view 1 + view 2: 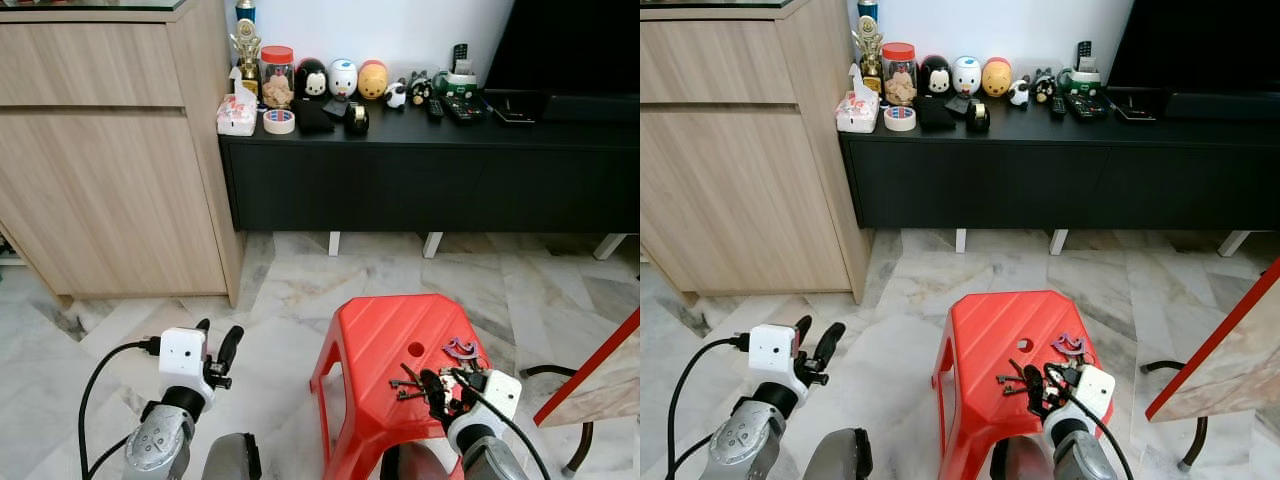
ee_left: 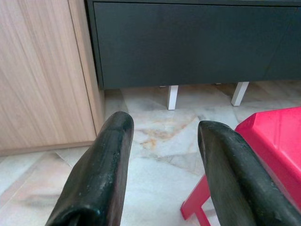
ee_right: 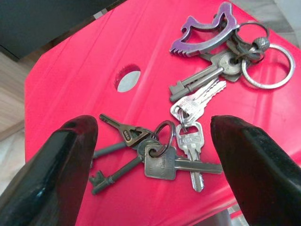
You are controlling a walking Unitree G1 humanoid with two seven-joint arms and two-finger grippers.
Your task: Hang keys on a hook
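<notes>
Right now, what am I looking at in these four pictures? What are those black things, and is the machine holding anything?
You are looking through a robot's cameras. Two pictures come from its head, looking down at the floor. The other two come from cameras on its wrists.

The black things are the fingers of its end effectors, which work as its hands. The left end effector hangs open over the marble floor, holding nothing. The right end effector is open too, just above a red stool.

On the stool lie a bunch of keys on a ring, and a second bunch with a purple metal piece and a big ring. Nothing is held yet; the fingers sit either side of the nearer bunch.

Behind stands a long black cabinet with toys and a jar on top, and a wooden cupboard.
</notes>
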